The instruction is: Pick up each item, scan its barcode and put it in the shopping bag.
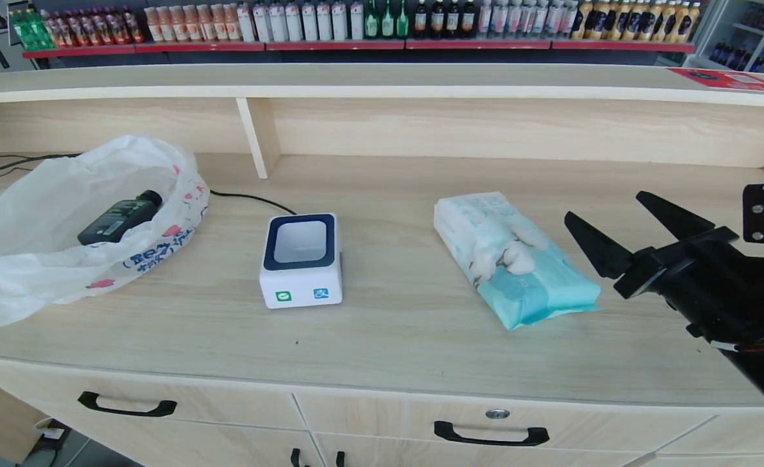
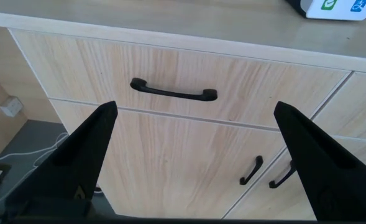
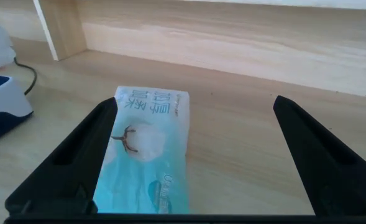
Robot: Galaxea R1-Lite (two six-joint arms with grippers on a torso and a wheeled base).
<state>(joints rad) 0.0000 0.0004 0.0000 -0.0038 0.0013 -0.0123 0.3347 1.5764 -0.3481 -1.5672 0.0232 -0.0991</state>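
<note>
Tissue pack (image 1: pixel 515 259) lies on counter (image 1: pixel 388 337), R gripper (image 1: pixel 606 207) just beside it, jaws apart, empty; L gripper (image 2: pixel 195 109) likewise spread, facing drawer (image 2: pixel 263 81)

The right arm (image 1: pixel 732 305) enters from the robot's right side, with the right gripper (image 1: pixel 604 206) pointing toward the left and slightly forward. Its two black tapered fingers (image 1: pixel 593 243) are spread wide apart, holding nothing. The left gripper (image 2: pixel 195 106) is likewise spread wide, holding nothing.
</note>
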